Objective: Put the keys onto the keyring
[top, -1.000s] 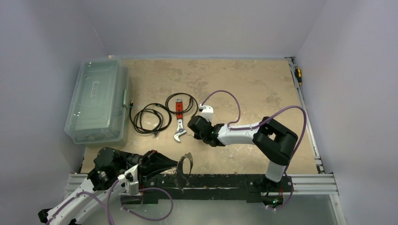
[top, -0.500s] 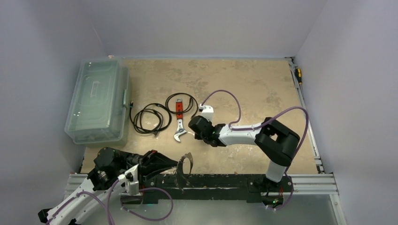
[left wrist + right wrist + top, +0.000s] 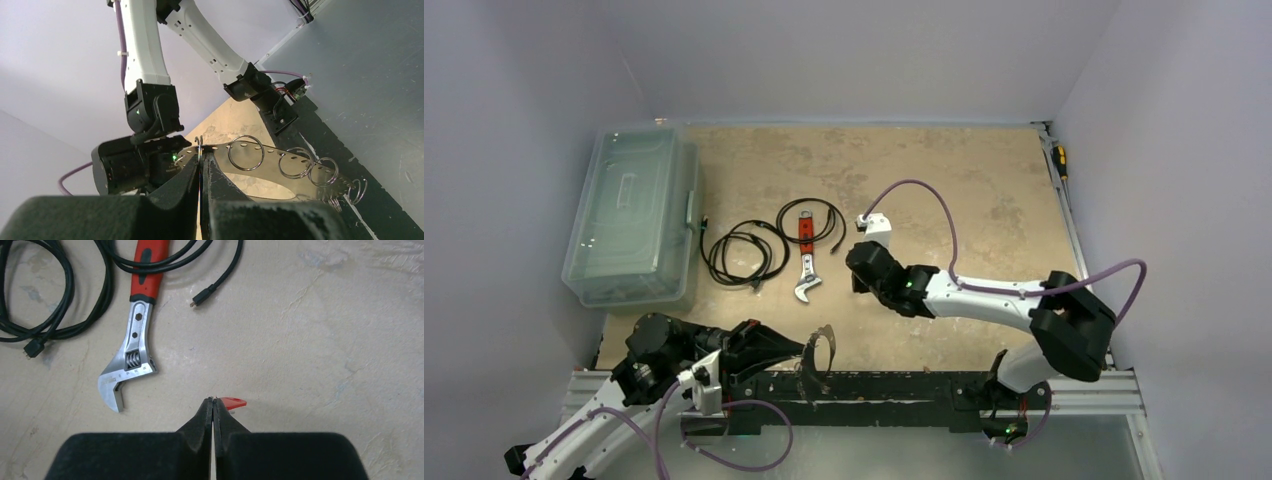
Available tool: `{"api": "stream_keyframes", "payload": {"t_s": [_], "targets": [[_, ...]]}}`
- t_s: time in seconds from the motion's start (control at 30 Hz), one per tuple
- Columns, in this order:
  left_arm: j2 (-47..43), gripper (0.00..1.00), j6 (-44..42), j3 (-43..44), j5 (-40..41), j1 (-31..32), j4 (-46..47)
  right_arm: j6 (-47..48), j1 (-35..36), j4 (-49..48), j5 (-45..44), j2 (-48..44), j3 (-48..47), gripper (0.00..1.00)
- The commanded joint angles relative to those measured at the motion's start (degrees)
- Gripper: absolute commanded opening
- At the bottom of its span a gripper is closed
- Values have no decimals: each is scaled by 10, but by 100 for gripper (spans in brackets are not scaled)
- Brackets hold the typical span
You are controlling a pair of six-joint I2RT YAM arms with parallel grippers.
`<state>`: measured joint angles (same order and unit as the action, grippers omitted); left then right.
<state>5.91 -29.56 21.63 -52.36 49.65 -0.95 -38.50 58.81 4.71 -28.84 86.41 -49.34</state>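
Here, left claw (image 3: 201, 159) tight on keyring (image 3: 270, 149) by the near rail (image 3: 894, 386); right claw (image 3: 213, 402) closed, apart from wrench (image 3: 134, 352).

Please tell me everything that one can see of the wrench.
The wrench is an adjustable one, with a red handle and a bare silvery metal head. The head has a hooked jaw, a ridged adjusting wheel and a hexagonal hole. The jaw stands partly open. The wrench lies flat on the tan table, handle toward the far side, head toward the arms. A black cable crosses over its handle; nothing else touches it.
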Motion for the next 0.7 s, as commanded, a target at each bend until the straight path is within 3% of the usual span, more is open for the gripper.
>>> {"api": "stream_keyframes", "payload": {"t_s": [0.0,0.43,0.67], "targets": [[5,0,-3,-5,-11,3,29,54,-2,-5,-5,-54,9,0],[34,0,2,-1,-14,2,32,165,-3,-7,0,-239,37,0],[49,0,-1,2,-23,2,31,249,-2,-23,67,-332,43,0]]}}
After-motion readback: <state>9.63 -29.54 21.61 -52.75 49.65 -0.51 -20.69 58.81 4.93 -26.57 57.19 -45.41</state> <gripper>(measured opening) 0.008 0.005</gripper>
